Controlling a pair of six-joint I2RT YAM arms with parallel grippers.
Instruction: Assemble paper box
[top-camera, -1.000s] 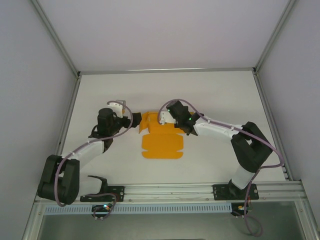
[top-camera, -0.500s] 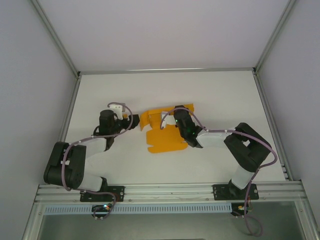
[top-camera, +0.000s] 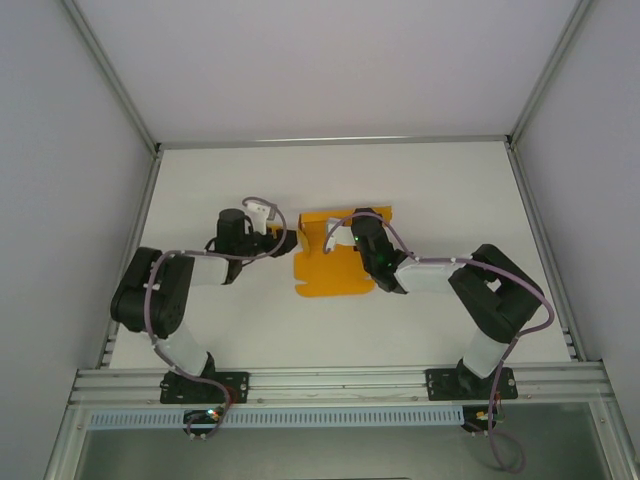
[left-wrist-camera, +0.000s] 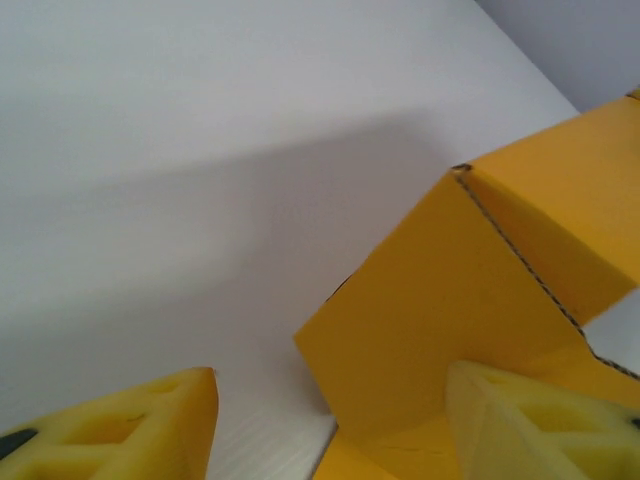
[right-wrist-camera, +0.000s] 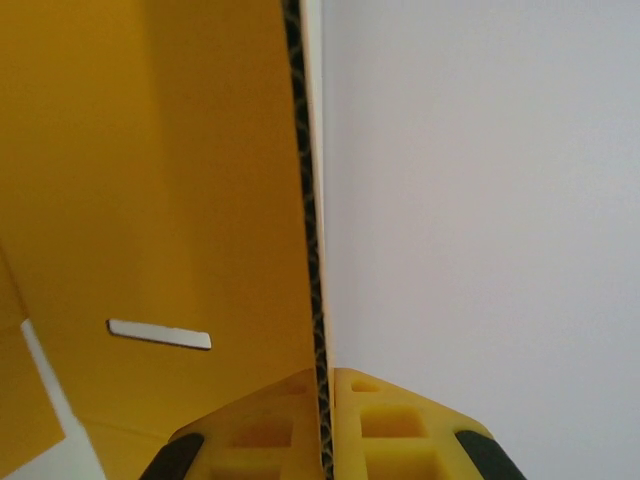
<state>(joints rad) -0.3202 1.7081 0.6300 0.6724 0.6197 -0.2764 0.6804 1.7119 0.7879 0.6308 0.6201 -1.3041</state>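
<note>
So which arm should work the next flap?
Left, probably: the left hand is open right at a raised flap of the paper box, while the right hand is shut on a panel edge, holding it.

One paper box (top-camera: 335, 278), one left tool (left-wrist-camera: 330, 392), one right tool (right-wrist-camera: 325, 400), one table (top-camera: 450, 190).
</note>
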